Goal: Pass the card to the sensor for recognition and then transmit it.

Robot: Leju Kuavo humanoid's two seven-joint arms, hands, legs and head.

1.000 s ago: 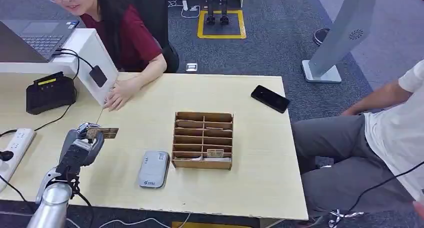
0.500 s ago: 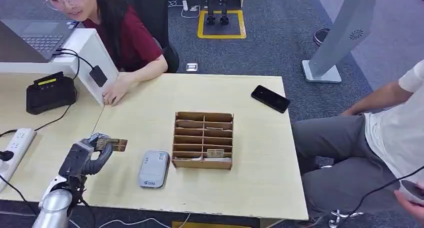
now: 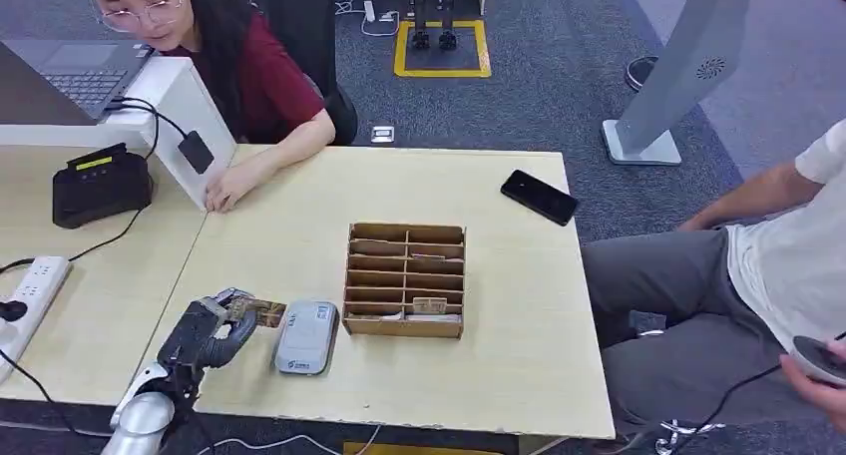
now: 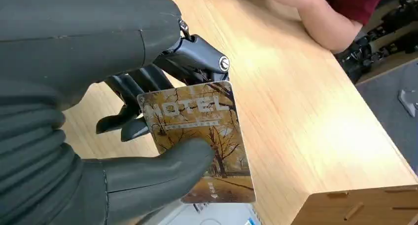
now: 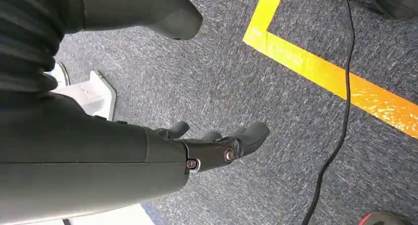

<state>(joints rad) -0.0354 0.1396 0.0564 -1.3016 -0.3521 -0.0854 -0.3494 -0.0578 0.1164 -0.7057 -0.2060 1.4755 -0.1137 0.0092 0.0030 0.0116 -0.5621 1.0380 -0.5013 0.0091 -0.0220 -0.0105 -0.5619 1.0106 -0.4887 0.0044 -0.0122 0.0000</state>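
Observation:
My left hand pinches a brown hotel card between thumb and fingers, just left of the grey card sensor lying flat on the table. The card's free end reaches the sensor's far left corner. In the left wrist view the card shows an autumn-tree picture with the word HOTEL, the thumb pressing on its face, and a strip of the sensor beneath it. My right hand hangs over the grey carpet with fingers apart and nothing in it.
A wooden slotted card box stands right of the sensor. A black phone lies at the far right. A person in red rests a hand on the far table edge. A black device and power strip sit left.
My left hand has come down and to the right with the card, from mid-table near the left side to the sensor's edge. The person's hand drew back slightly.

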